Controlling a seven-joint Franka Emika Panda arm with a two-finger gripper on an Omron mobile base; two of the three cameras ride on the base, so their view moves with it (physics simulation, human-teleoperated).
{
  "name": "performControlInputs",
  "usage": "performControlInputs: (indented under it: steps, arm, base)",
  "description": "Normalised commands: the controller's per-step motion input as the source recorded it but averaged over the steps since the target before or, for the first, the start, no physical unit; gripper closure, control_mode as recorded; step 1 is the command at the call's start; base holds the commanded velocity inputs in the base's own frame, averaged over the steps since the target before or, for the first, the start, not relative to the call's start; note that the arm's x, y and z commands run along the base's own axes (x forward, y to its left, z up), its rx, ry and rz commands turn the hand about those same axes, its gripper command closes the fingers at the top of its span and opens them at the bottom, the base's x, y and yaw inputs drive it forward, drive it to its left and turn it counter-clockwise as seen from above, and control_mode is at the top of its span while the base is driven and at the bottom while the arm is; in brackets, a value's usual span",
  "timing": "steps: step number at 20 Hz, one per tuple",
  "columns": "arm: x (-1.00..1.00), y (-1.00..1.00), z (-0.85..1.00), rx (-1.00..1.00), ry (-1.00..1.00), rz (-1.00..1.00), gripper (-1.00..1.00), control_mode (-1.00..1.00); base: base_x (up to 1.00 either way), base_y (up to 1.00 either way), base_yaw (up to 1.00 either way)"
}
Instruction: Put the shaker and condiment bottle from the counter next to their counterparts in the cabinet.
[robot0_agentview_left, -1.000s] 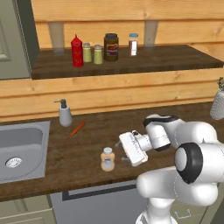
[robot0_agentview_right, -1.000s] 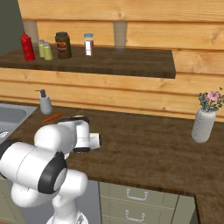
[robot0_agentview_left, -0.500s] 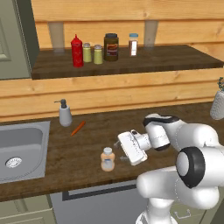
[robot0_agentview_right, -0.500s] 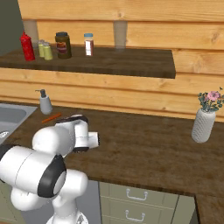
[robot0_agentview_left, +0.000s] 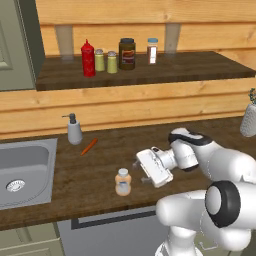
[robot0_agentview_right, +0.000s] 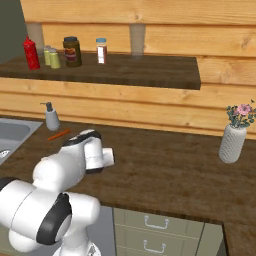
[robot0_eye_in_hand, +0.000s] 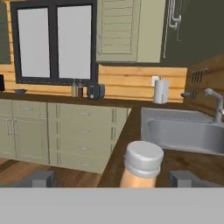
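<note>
Counter (robot0_agentview_left: 100, 175) holds condiment bottle (robot0_eye_in_hand: 141, 165); hand view: spread end effector (robot0_eye_in_hand: 112, 178) flanks it.

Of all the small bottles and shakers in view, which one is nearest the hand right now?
The condiment bottle, white-capped and peach-orange, standing alone on the counter just ahead of the open hand. The red squeeze bottle and shakers are up on the cabinet shelf.

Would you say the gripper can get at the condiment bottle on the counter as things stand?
Probably yes: the gripper is open and level with the condiment bottle, whose cap sits between the fingertips in the hand view, nothing between.
</note>
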Motion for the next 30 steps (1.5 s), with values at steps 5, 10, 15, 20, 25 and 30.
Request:
performControlInputs:
  steps: [5,10,15,20,25,30]
  arm:
    - [-0.36,0.28,-0.11,-0.01,0.05,-0.06,-1.0,-1.0]
    - [-0.22,0.52,-0.33,-0.04,0.07,-0.12,-1.0,-1.0]
    - [-0.32,0.37,-0.51,-0.08,0.12,-0.14,-1.0,-1.0]
    - [0.0,0.03,-0.91,-0.1,0.13,-0.23,-1.0,-1.0]
    - [-0.19,0.01,-0.74,-0.09,0.09,-0.23,1.0,-1.0]
    - [-0.49,0.01,-0.21,-0.01,0.07,-0.2,1.0,-1.0]
  base:
    - [0.0,0.0,0.0]
    - [0.0,0.0,0.0]
    - [0.0,0.0,0.0]
    - [0.0,0.0,0.0]
    - [0.0,0.0,0.0]
    - [0.0,0.0,0.0]
